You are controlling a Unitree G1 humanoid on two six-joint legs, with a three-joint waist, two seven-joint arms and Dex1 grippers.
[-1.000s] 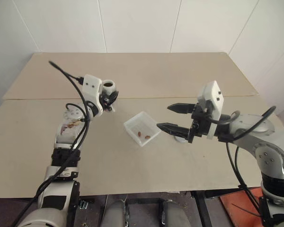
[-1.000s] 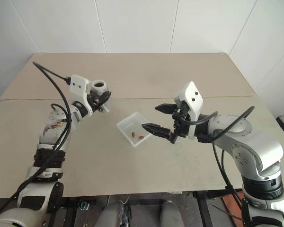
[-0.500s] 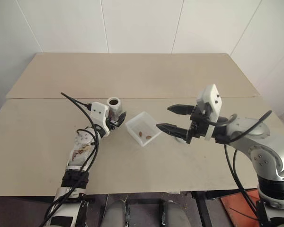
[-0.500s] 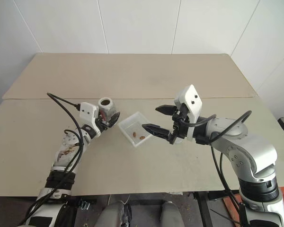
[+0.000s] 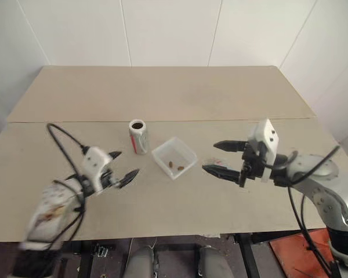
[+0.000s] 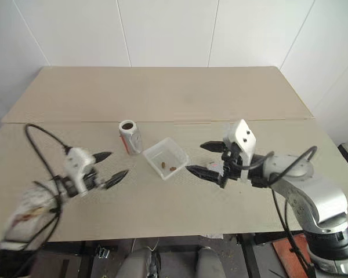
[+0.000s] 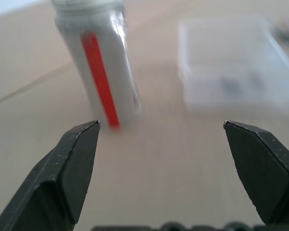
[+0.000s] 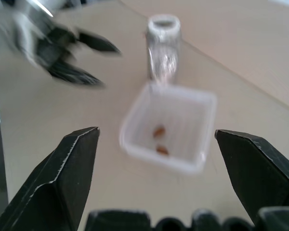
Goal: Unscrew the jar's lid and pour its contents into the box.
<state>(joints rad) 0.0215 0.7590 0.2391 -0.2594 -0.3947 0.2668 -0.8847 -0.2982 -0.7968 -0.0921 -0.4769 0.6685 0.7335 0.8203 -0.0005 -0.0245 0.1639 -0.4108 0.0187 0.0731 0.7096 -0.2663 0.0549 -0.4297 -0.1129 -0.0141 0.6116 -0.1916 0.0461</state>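
Open jar (image 5: pixel 138 136) stands mid-frame beside the box (image 5: pixel 174 157) holding brown pieces (image 5: pixel 176 166); left tool (image 5: pixel 123 165) and right tool (image 5: pixel 218 157) both gape wide, empty.

The left gripper (image 5: pixel 121 167) hangs above the table with its two black fingers (image 7: pixel 72 163) spread wide and nothing between them. Its tips point forward and toward the robot's right. The left arm reaches in from the lower left, blurred, with a black cable looping over the wrist.

The right gripper (image 5: pixel 221 157) also stands wide open and empty, its fingers (image 8: pixel 62 173) pointing toward the robot's left, roughly level with a slight downward tilt. One finger sits farther from the robot than the other. Behind it the white wrist block rises, and the grey forearm bends back toward the lower right. The two grippers face each other, well apart.
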